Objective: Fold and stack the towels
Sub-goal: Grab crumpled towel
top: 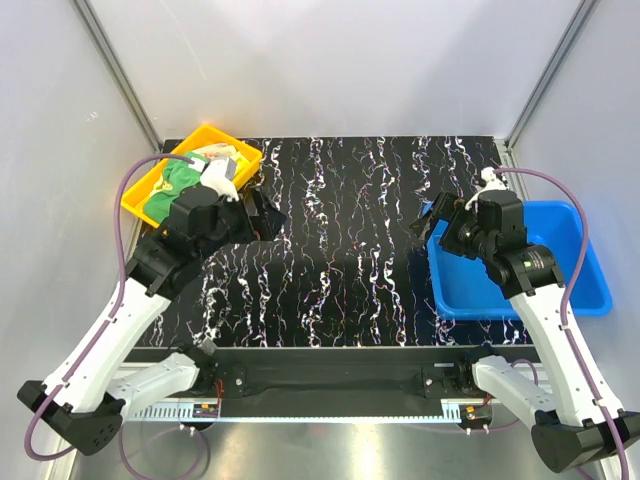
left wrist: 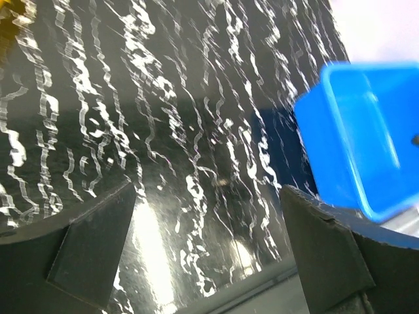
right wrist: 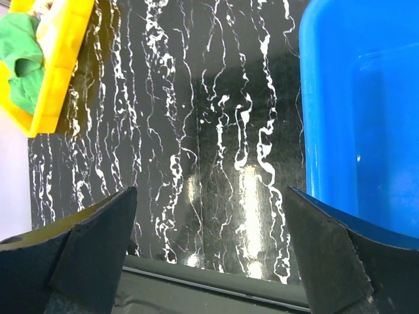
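Nearest of all, the left arm's black-footed white base point(top: 80, 418) sits at the near left corner of the black, white-veined marbled counter point(top: 340, 260), and the arm reaches up toward the far left corner. At that corner lies a shallow yellow plastic tray point(top: 133, 207), and the towels are in it: a crumpled plain green cloth point(top: 168, 187) toward its near end and a pale cloth point(top: 213, 152) behind it, its print too small to make out; the left arm's wrist covers part of the tray, so a third cloth cannot be told. Just right of the tray the left jaws hang above the counter, wide apart and holding nothing, their dark wedge-shaped fingers point(left wrist: 91, 258) framing only the marbled surface. Well across the counter, the right jaws are likewise spread wide and empty, their fingers point(right wrist: 85, 255) over the counter just beside the left wall of a deep blue plastic bin point(top: 520, 305), which stands at the right edge. Below the bin, at the near right corner, stands the right arm's white base point(top: 575, 440)
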Controlling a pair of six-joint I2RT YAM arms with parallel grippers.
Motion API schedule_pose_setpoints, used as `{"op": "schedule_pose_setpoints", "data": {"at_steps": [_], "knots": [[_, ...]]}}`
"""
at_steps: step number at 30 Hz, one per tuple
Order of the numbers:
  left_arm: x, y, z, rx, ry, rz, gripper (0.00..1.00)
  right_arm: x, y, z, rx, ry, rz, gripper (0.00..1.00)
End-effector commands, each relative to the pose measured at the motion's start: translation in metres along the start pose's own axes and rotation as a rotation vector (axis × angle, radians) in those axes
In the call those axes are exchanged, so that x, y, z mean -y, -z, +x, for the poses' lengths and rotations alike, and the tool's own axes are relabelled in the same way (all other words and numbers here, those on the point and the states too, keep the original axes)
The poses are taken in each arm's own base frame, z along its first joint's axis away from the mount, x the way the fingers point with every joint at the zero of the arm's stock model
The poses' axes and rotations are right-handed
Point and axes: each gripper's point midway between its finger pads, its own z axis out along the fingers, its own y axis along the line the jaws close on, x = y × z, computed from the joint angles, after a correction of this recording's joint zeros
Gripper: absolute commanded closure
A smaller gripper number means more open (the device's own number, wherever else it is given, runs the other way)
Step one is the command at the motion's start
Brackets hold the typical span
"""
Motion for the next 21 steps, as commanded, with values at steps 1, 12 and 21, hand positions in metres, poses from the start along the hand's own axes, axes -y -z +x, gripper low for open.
{"op": "schedule_pose_setpoints", "data": {"at_steps": [1, 12, 21], "knots": [[-0.007, 0.007, -0.039, 0.144, 0.033, -0.080, 0.01, -0.005, -0.001, -0.004, 0.025, -0.005, -0.024, 0.00], [-0.118, -0.028, -0.120, 0.216, 0.123, -0.466, 0.01, -0.019, -0.012, 0.010, -0.003, 0.007, -0.146, 0.00], [-0.296, -0.070, -0.130, 0.177, 0.224, -0.808, 0.05, -0.047, -0.011, 0.006, 0.016, -0.012, -0.307, 0.00]]}}
